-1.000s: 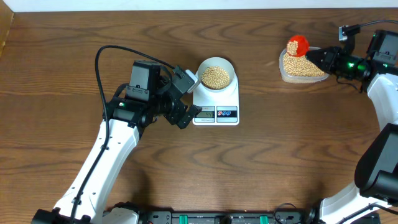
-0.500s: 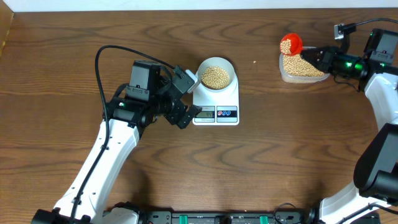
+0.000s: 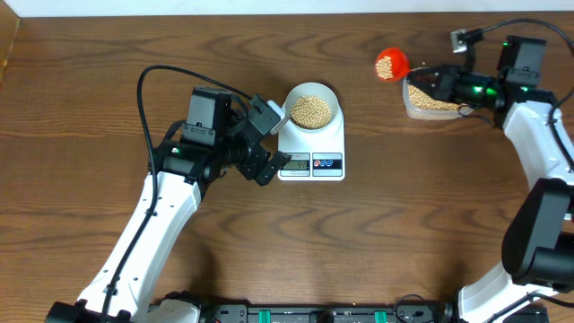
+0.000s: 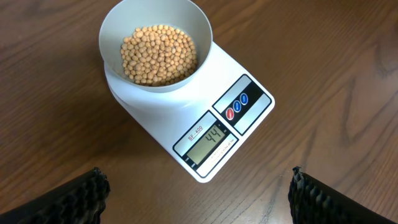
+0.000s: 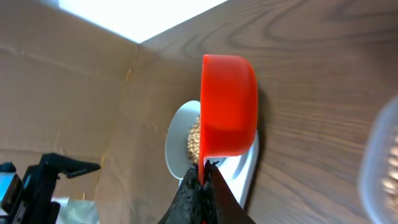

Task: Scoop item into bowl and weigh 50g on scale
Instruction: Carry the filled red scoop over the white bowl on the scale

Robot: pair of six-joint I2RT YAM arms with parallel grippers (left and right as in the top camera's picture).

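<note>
Red plastic scoop (image 3: 390, 65) swung toward the scale (image 3: 312, 144), my right claw (image 3: 429, 77) clenched on it. Left claw (image 3: 269, 142) gapes beside the scale, over woodgrain counter (image 3: 404, 224).

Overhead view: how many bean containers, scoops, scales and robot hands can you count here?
Bean containers: 2 (white bowl, clear tub)
Scoops: 1 (red scoop)
Scales: 1 (white scale)
Robot hands: 2 (left hand, right hand)
Total: 6
</note>
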